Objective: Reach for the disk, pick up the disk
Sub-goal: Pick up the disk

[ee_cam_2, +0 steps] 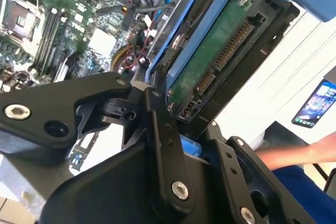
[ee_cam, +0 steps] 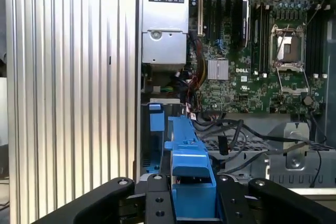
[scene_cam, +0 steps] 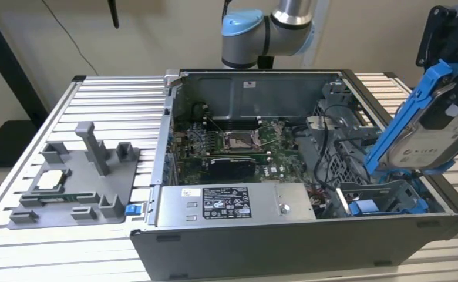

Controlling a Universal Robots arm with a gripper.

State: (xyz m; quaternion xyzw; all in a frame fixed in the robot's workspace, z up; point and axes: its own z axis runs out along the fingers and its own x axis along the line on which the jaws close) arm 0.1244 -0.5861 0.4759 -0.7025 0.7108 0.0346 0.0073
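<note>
Blue plastic frames the disk (scene_cam: 439, 138), which hangs tilted in the air above the open computer case (scene_cam: 292, 247), over the case's corner on the exterior view's right. The gripper (scene_cam: 454, 88) is clamped on the disk's upper part, its black fingers (ee_cam: 157, 203) closed against the blue bracket from both sides, as both wrist views show. In the second wrist view the disk's (ee_cam_2: 215, 51) green circuit-board underside and connector edge face the camera, with the bracket wrapped around them.

Directly below the lifted disk, inside the case, sits a blue-trimmed drive bay (scene_cam: 386, 202). The motherboard (scene_cam: 229, 147) lies on the case floor toward the exterior view's left of that bay, its bare processor socket (scene_cam: 238, 139) near the middle. A grey power supply box (scene_cam: 237, 205) with a white sticker lies along the case's near wall, beside the bay.

Outside the case, on the slatted aluminium table (scene_cam: 96, 106), a grey fixture tray (scene_cam: 76, 182) stands just beside the case's wall on the exterior view's left; a small square silver chip (scene_cam: 47, 181) rests in it. The arm's blue-jointed elbow (scene_cam: 245, 26) rises behind the case's far wall. In the second wrist view a person's forearm (ee_cam_2: 294, 153) and a phone (ee_cam_2: 317, 103) appear beyond the disk.
</note>
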